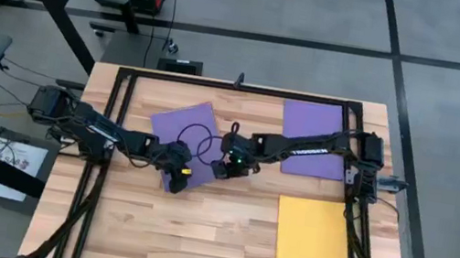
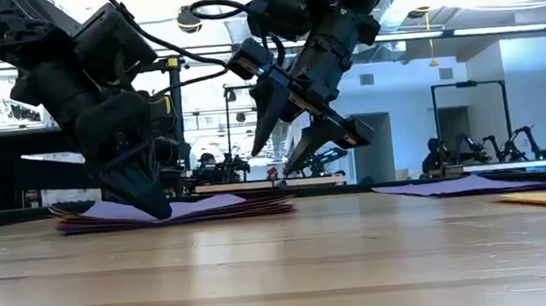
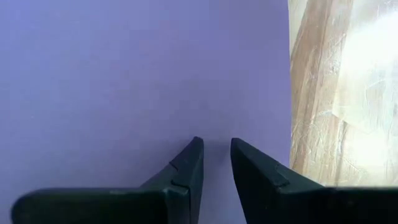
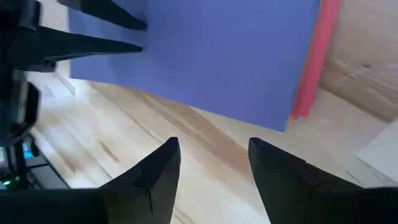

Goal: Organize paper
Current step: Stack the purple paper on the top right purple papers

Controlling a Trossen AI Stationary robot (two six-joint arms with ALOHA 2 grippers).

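A tilted stack of paper [image 1: 185, 131] lies at the table's middle left, with a purple sheet [image 3: 124, 74] on top and a pink-red edge [image 4: 311, 59] showing beneath it. My left gripper [image 1: 177, 171] is down on the stack's near corner, its fingers only a narrow gap apart [image 3: 216, 149]. My right gripper [image 2: 287, 137] hangs open above bare wood, just right of the stack, holding nothing. A second purple sheet [image 1: 312, 138] lies flat at the far right. A yellow sheet [image 1: 313, 246] lies flat at the near right. My left gripper sets its fingertips [image 2: 158, 208] down on the top purple sheet [image 3: 214, 124], close to the sheet's edge at the near corner. The fingers come steeply from above and nothing sits between them. The stack lies flat on the table.
A black frame [image 1: 236, 87] runs along the table's far edge and down both sides. Bare wood [image 1: 186, 233] spreads across the near left and middle of the table. A loop of black cable [image 1: 205, 144] hangs over the stack between the two arms.
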